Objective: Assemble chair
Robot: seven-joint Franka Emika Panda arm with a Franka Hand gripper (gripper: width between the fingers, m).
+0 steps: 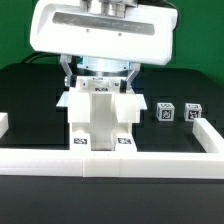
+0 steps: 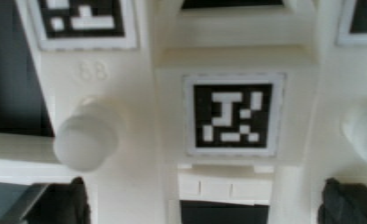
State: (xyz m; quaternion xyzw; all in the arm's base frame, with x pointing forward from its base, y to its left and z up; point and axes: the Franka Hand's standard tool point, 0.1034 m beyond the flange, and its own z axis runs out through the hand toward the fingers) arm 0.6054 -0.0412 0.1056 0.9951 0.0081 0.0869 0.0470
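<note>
The chair (image 1: pixel 100 115) stands part-built at the table's middle, a white upright assembly with square tags on its front feet. In the wrist view its white bars fill the picture, with one tag (image 2: pixel 230 116) in the middle and a round peg (image 2: pixel 87 135) on a side bar. My gripper (image 1: pixel 100 74) hangs right over the chair's top, open. Its dark fingers (image 2: pixel 52 200) stand on either side of the chair's central bars, and the gripper (image 2: pixel 198 202) holds nothing that I can see. Two small white tagged blocks (image 1: pixel 176 112) lie to the exterior view's right of the chair.
A low white border wall (image 1: pixel 110 156) runs along the front and turns back at the exterior view's right (image 1: pixel 207 132). The table is black. The arm's large white hand (image 1: pixel 98 32) covers the space above the chair.
</note>
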